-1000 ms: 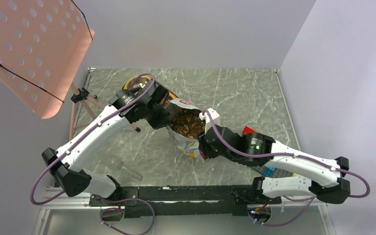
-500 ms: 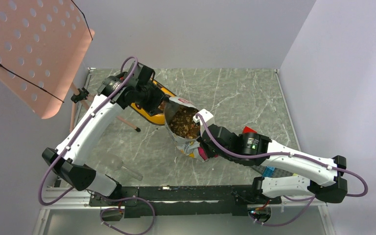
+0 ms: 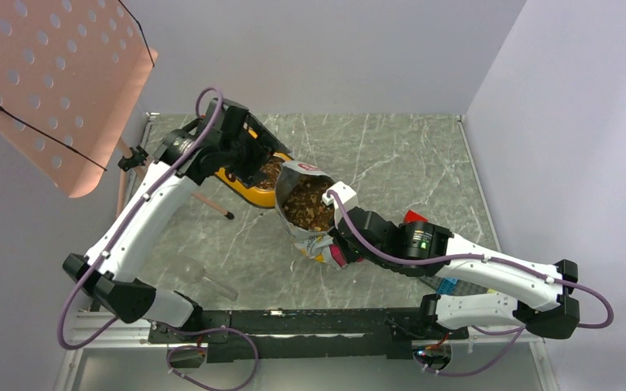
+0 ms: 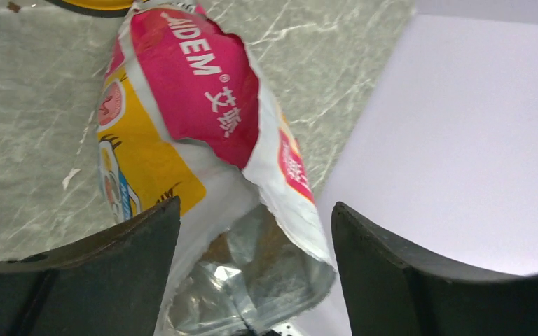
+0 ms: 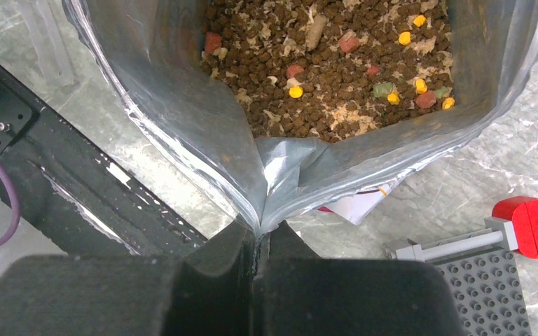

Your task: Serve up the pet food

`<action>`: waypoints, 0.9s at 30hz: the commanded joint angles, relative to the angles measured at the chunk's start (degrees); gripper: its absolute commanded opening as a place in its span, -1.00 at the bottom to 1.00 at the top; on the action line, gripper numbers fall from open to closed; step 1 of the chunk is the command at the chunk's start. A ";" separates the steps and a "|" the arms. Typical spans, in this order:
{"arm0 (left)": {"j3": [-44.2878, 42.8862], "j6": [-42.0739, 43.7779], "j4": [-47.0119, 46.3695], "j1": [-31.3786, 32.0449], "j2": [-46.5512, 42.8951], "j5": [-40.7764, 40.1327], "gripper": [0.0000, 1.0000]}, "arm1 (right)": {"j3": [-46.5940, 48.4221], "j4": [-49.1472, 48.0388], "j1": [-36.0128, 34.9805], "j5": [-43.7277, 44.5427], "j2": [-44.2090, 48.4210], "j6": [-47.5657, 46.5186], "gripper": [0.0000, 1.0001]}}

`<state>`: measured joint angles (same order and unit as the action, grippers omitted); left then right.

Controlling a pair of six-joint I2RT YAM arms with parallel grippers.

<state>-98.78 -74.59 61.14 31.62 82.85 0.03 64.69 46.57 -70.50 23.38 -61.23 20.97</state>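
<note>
yellow bowl (image 3: 238,186) mostly hidden under L arm (image 3: 163,199), bag (image 4: 182,91) mouth cut off at btm

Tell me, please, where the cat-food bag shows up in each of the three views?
Top external: bag at centre, mouth open upward.
Left wrist: bag mid-frame, pink and yellow outside showing.
Right wrist: bag fills the top, kibble inside, rim pinched by the right claw.
Shared landmark: the grey marble table.
</note>
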 commanded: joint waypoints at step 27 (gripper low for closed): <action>-4.77 -8.38 -0.57 1.88 6.93 1.51 -0.85 | 0.50 -5.12 -0.16 2.38 1.17 -1.98 -1.00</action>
<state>-103.98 -82.39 66.00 33.12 92.31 0.82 64.40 46.00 -70.50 23.70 -61.17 20.51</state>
